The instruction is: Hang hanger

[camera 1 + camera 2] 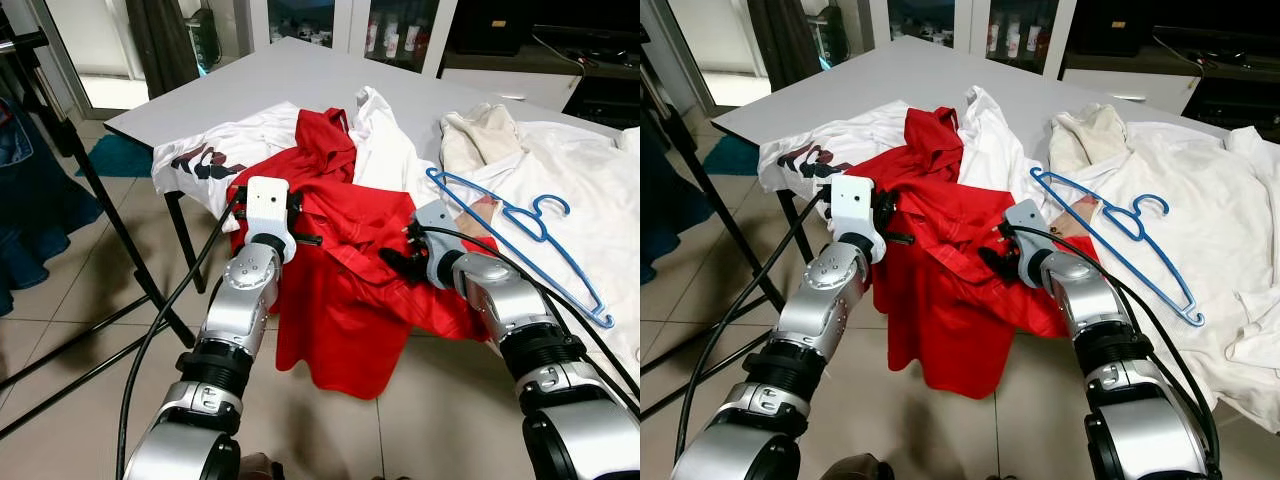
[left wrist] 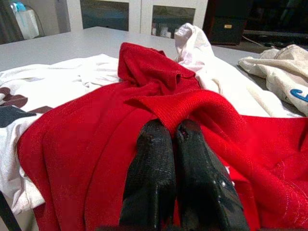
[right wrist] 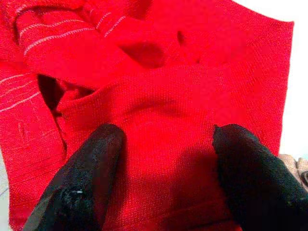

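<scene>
Two garment heaps (image 1: 520, 160) beside blue hanger (image 1: 520, 235).

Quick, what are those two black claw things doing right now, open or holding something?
Left end effector: closed, pinching a fold of the red shirt.
Right end effector: open, fingers spread over the red shirt, not gripping it.

Red shirt (image 1: 340, 290), blue hanger (image 1: 520, 235), white garments (image 1: 590, 190), grey table (image 1: 290, 85).

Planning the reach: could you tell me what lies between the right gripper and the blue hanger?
Red shirt fabric, then white garment, between right gripper and blue hanger, in eye views.
</scene>
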Motion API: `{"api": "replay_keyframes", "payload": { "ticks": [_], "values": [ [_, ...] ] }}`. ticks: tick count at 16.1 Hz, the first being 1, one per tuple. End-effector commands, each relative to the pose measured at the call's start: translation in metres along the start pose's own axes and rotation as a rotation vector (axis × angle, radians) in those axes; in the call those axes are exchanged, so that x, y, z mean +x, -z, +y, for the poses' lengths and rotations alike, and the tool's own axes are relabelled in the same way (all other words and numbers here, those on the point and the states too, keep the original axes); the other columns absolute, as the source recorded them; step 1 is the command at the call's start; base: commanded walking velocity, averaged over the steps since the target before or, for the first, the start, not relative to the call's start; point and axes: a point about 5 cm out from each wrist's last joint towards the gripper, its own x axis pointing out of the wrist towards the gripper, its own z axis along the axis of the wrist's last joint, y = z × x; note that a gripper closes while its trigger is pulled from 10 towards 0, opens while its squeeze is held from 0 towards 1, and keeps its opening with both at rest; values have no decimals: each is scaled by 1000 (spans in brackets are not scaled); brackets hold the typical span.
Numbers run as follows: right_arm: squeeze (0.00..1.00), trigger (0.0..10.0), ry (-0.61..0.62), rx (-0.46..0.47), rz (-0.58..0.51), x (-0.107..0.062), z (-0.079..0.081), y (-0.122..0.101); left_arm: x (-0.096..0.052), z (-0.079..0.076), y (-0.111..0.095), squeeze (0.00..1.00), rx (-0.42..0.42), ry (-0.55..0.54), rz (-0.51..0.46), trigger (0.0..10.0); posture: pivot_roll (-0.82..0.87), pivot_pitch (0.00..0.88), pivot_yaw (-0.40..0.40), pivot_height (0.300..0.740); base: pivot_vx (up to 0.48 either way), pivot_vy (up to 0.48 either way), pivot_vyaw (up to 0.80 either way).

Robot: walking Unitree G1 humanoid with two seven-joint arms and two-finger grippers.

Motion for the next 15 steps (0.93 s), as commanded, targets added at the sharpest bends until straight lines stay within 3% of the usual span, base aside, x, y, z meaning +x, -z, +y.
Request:
{"api": "replay_keyframes", "payload": {
  "ticks": [1, 3, 4, 5, 15],
  "values": [
    [0, 10000, 21, -3, 61, -1, -5, 7, 4, -3, -8, 0, 7, 14, -26, 10000, 97, 0, -3, 740, 0, 0, 0],
    [0, 10000, -4, 35, 71, 1, -1, 12, 5, -4, -9, 0, 7, 17, -27, 10000, 95, 0, -2, 740, 0, 0, 0],
    [0, 2118, 4, 49, 71, 1, -1, 12, 5, -4, -10, 0, 7, 17, -28, 10000, 95, 0, -2, 740, 0, 0, 0],
    [0, 0, 17, 50, 71, 1, -1, 13, 5, -4, -10, 0, 6, 18, -28, 10000, 94, 0, -1, 740, 0, 0, 0],
    [0, 0, 196, 165, -79, 1, -18, -13, 5, -5, -9, 0, 5, 20, -28, 10000, 96, 0, 0, 740, 0, 0, 0]
  ]
}}
